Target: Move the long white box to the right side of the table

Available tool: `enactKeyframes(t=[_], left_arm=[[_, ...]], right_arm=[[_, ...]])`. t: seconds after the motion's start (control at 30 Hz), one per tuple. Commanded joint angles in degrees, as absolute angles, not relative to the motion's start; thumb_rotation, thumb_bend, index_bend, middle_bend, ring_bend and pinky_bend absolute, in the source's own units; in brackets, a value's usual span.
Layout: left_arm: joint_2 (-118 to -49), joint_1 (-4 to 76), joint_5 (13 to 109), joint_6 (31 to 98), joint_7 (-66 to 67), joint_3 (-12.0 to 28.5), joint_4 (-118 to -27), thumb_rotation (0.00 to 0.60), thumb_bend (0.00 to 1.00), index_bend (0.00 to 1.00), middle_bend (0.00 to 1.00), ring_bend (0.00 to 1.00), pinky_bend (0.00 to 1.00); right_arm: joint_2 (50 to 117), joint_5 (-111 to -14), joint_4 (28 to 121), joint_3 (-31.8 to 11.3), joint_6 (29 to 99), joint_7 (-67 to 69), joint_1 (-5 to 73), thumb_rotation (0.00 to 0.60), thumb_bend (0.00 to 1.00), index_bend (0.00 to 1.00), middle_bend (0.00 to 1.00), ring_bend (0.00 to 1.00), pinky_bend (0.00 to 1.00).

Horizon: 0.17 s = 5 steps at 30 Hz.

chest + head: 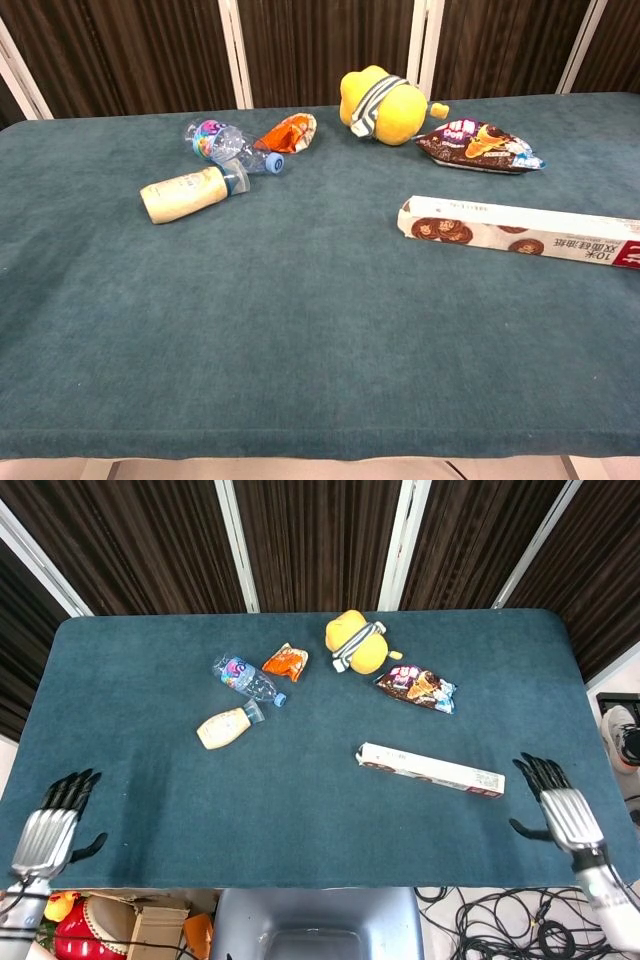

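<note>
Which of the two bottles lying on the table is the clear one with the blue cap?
The clear plastic water bottle with the colourful label, lying farther back beside the orange snack packet. The other, nearer one is an opaque cream-coloured bottle.

A long white box (pixel 520 231) printed with brown cookie rounds and a red end panel lies on a deep teal table (pixel 300 810). A yellow plush toy (pixel 357 643) wears a grey-and-white striped band. Beside it, a dark snack bag (pixel 416 687) shows pink and orange print. An orange packet (pixel 286 662), a clear bottle (pixel 246 678) with a multicoloured label and blue cap, and a cream bottle (pixel 227 726) complete the spread. Both hands, left (pixel 48 832) and right (pixel 556 808), are silver with black fingers.
</note>
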State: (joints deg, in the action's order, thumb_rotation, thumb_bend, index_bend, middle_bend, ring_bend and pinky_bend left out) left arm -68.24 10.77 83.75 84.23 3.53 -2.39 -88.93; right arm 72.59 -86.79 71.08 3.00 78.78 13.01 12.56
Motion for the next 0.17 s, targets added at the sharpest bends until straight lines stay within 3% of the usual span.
enactKeyframes(t=[0.03,0.17], left_arm=[[-70.7,6.1,88.2,91.6,4.5,-4.7,-85.9,0.6,0.26,0.02,0.07,0.01,0.1],[-71.2,5.4,90.9,93.0,4.0,-5.1,-85.1,0.6,0.26,0.02,0.07,0.01,0.1]], right_arm=[[66.5,-83.1,90.3,3.9,95.1,-12.5,-0.3,0.6,0.15,0.0,0.0,0.0,0.0],[66.3,-85.2,90.6,4.4,95.4,-11.4,-1.1,0.6,0.15,0.0,0.0,0.0,0.0]])
